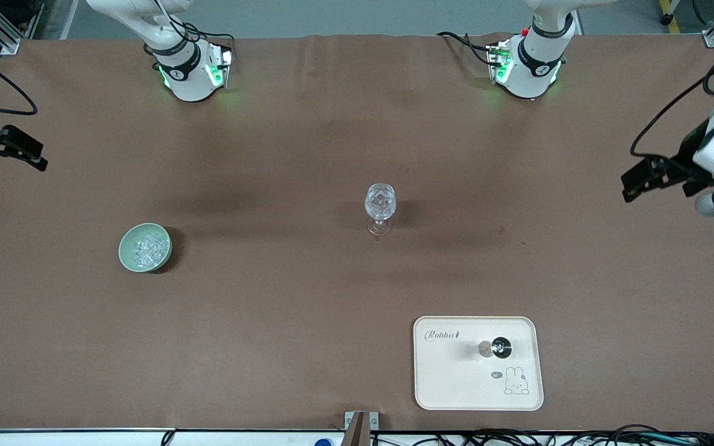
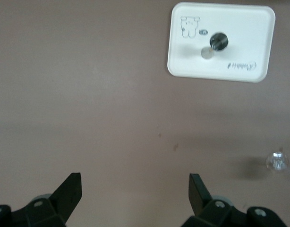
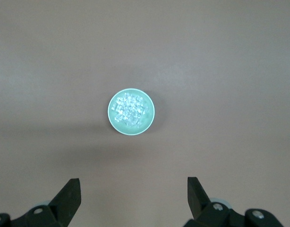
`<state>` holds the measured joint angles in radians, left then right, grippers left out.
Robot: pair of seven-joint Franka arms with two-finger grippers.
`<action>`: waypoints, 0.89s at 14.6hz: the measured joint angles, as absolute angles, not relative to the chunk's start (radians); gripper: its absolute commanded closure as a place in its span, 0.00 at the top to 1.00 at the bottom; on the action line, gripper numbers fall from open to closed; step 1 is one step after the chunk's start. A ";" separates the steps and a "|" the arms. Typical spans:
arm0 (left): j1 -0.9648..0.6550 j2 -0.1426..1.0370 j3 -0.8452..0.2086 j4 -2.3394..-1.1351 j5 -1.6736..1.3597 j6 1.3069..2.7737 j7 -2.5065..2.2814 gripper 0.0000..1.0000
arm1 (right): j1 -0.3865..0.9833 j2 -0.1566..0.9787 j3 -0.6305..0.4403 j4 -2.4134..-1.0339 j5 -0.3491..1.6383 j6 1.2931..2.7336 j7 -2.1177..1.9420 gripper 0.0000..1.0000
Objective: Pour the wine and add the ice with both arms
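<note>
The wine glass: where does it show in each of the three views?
Front view: the glass stands mid-table, farther from the camera than the tray.
Left wrist view: the glass at the picture's edge; the tray is the shared landmark.
Right wrist view: not in it.

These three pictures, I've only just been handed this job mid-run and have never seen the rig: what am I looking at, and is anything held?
The wide picture comes from a high camera facing two white robot arms, whose bases stand along its top edge. The other two come from cameras on each arm's wrist, looking down past its black jaws.

The left gripper hangs over the left arm's end of the table, the right gripper over the right arm's end. Both are open and hold nothing.

On the brown table: a pale green bowl holding the ice, a stemmed glass mid-table, and, nearer the front camera, a cream rabbit tray carrying a small, dark, shiny round object, seen from above.
</note>
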<state>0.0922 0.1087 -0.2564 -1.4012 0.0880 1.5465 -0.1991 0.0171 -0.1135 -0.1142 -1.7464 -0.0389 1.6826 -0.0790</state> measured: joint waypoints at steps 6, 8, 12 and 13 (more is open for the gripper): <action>0.049 -0.077 -0.143 -1.584 0.026 1.546 -0.068 1.00 | 0.016 -0.075 -0.116 -1.640 -0.039 1.610 -0.079 1.00; 0.046 -0.128 -0.143 -1.636 0.005 1.547 -0.070 1.00 | 0.016 -0.047 -0.116 -1.603 -0.039 1.585 -0.088 1.00; 0.034 -0.175 -0.143 -1.679 -0.008 1.547 -0.080 1.00 | 0.016 -0.020 -0.115 -1.587 -0.039 1.579 -0.106 1.00; 0.033 -0.176 -0.143 -1.680 -0.008 1.548 -0.080 1.00 | 0.016 -0.018 -0.115 -1.587 -0.039 1.578 -0.107 1.00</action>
<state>0.0333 -0.1763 -0.1427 -1.6801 -0.0081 1.5477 -0.0800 0.0165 -0.0183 -0.1150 -1.5866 -0.0391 1.5783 -0.1071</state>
